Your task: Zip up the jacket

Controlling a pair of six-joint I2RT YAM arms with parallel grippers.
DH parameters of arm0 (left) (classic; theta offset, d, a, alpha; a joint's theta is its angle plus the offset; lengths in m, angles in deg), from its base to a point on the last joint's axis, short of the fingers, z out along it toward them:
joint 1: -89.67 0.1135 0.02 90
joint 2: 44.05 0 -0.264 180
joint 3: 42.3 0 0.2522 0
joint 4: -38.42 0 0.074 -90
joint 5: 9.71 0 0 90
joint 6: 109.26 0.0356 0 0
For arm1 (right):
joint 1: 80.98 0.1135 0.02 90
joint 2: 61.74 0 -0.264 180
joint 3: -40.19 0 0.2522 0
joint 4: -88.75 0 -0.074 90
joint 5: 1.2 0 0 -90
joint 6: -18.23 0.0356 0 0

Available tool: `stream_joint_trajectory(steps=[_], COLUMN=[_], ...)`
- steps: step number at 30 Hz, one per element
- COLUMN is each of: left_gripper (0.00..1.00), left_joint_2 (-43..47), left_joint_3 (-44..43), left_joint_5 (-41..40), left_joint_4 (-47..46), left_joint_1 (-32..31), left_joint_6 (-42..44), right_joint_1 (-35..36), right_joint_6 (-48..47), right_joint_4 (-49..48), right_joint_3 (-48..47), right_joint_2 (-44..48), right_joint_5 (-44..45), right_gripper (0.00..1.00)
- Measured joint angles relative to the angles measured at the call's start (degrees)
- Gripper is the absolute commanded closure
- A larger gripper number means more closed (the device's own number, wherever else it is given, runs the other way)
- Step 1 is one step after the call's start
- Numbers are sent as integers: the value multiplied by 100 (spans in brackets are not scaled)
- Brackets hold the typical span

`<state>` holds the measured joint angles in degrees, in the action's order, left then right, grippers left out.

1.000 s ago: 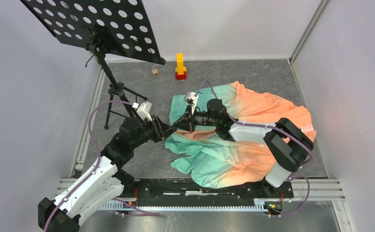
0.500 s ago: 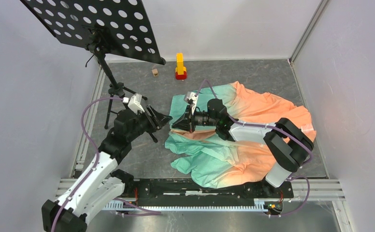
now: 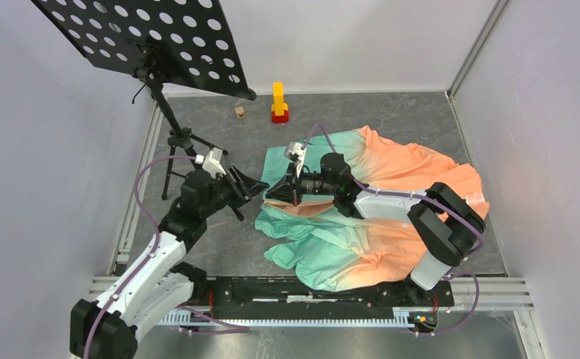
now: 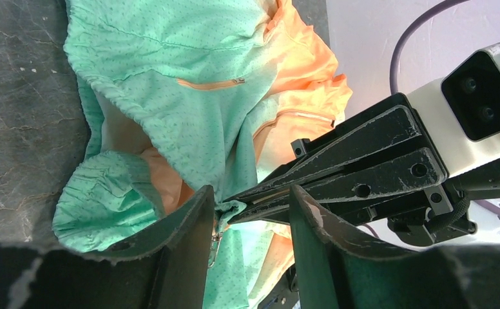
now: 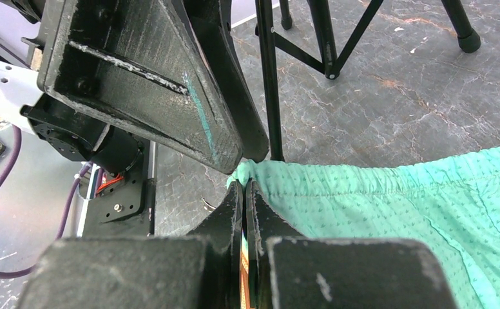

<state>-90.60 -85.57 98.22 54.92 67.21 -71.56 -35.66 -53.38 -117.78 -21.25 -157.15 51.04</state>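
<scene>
Grey table (image 3: 392, 112) bearing jacket (image 3: 399, 161) right of centre, its green hem corner (image 5: 250, 170) pinched by closed right gripper (image 5: 244, 187), held out leftward between parted, empty fingers of left gripper (image 4: 250, 199), zip pull (image 4: 214, 248) dangling just below.

Pale walls (image 3: 362, 37); dk marbled floor (image 3: 392, 116) w/ perforated stand (image 3: 152, 37).

Left arm (image 3: 151, 260) and right arm (image 3: 389, 202): white shells, black blocky joints, a purple cable (image 3: 140, 188) looped along each. White-grey camera box (image 4: 482, 96) with two lenses on the wrist. Left fingers (image 4: 186, 257) dark, wedge-shaped, edges chipped, one scratched with a teal streak. Right fingers (image 4: 389, 177) black, tapered, with round screw holes.
</scene>
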Motion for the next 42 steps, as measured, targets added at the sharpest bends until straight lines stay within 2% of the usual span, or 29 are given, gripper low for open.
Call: stream_joint_trajectory(steps=[4,8,12,16,27,33,35,37,40,42], left_gripper=[50,45,45,53,55,73,83,97,98,98], left_joint_2=[2,-9,-11,-11,-168,-173,-173,-168,-151,-105], left_joint_3=[20,26,35,87,232,350,422,474,540,566], left_joint_5=[-24,-59,-136,-208,-267,-293,-297,-291,-297,-328], left_joint_4=[-4,-13,11,15,-260,-472,-627,-767,-914,-922], left_joint_1=[0,0,0,-2,-92,-140,-149,-168,-179,-179], left_joint_6=[-13,-81,-103,-129,-304,-442,-514,-601,-684,-721], right_joint_1=[0,0,0,0,-2,0,0,0,0,2], right_joint_6=[2,4,9,39,96,149,162,184,197,192], right_joint_4=[-4,-35,-63,-116,-129,-160,-175,-179,-203,-203], right_joint_3=[0,2,2,2,20,55,57,68,68,70], right_joint_2=[0,0,0,0,0,0,0,0,0,0], right_joint_5=[2,4,7,7,31,31,37,52,79,87], right_gripper=[100,100,100,100,100,100,99,100,100,94])
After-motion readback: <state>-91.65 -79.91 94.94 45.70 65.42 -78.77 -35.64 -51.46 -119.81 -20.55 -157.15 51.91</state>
